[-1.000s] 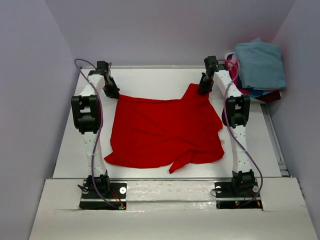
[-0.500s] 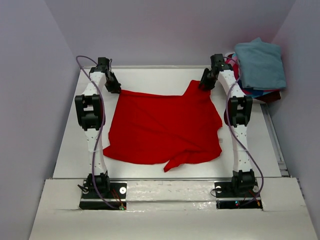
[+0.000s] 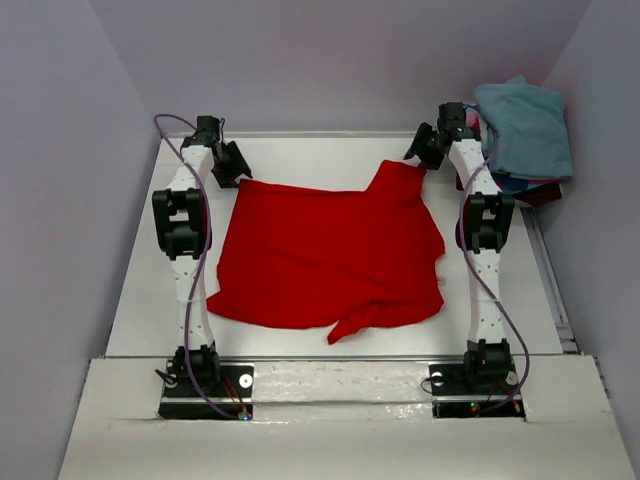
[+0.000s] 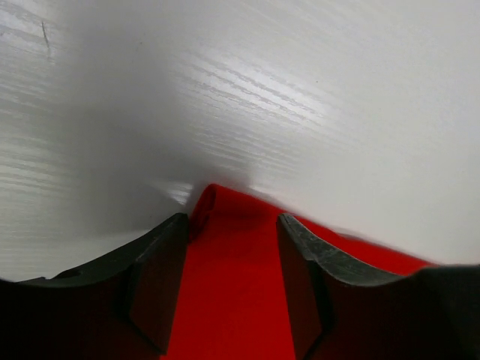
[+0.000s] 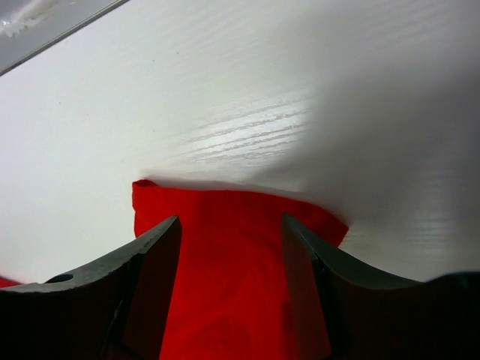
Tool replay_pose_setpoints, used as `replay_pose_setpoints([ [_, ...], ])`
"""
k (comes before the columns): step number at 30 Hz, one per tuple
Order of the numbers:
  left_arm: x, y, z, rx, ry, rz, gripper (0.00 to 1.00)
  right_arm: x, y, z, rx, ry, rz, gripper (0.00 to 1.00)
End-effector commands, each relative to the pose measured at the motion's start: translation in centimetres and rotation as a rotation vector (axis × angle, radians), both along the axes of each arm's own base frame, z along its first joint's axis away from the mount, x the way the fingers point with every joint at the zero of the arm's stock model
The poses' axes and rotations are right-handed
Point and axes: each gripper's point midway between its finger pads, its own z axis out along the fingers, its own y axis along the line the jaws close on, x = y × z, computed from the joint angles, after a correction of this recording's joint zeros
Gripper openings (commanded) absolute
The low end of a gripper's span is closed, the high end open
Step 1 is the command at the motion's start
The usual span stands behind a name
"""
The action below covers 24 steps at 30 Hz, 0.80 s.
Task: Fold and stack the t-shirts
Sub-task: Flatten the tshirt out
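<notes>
The bright red t-shirt (image 3: 330, 250) lies spread on the white table (image 3: 300, 155), with a twisted flap at its near edge. My left gripper (image 3: 238, 168) is open just above the shirt's far left corner. In the left wrist view the red cloth (image 4: 229, 292) lies on the table beneath the open gripper (image 4: 232, 225). My right gripper (image 3: 422, 152) is open above the far right corner. In the right wrist view that corner (image 5: 225, 285) lies beneath the open gripper (image 5: 231, 225). Neither gripper holds anything.
A pile of other shirts stands at the far right, a teal-blue one (image 3: 522, 125) on top, with pink, blue and dark maroon edges (image 3: 520, 188) under it. Grey walls close in the table on the left, back and right.
The red shirt was drawn a little toward the far side and laid flat. Both grippers have since let go of its far corners, and the right one has moved back and outward.
</notes>
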Motion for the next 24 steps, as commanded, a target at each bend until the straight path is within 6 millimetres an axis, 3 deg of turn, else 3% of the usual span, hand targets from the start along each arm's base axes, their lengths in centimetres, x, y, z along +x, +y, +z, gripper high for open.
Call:
replay_pose_setpoints([
  [1,2.1,-0.3,3.5,-0.032,-0.11,-0.006,0.65,1.9,-0.6,2.2,0.061,-0.09,-0.008,0.62],
  [6,1.9,-0.8,5.6,-0.026,-0.152,-0.026,0.67,1.1,-0.4,4.5,0.065,-0.106,0.015,0.61],
  [8,1.4,-0.6,5.5,-0.015,-0.146,-0.02,0.68,0.4,0.1,5.5,0.053,-0.105,0.032,0.6],
  [12,0.0,-0.7,7.1,0.017,-0.149,-0.026,0.68,-0.8,0.1,6.9,0.049,-0.096,0.04,0.52],
  [16,-1.8,-1.0,7.6,0.063,-0.136,-0.035,0.68,-1.7,0.1,7.0,0.044,-0.08,0.045,0.38],
  [24,-4.0,-1.4,10.3,0.096,-0.137,-0.061,0.68,-2.1,0.0,5.6,0.041,-0.033,0.042,0.25],
])
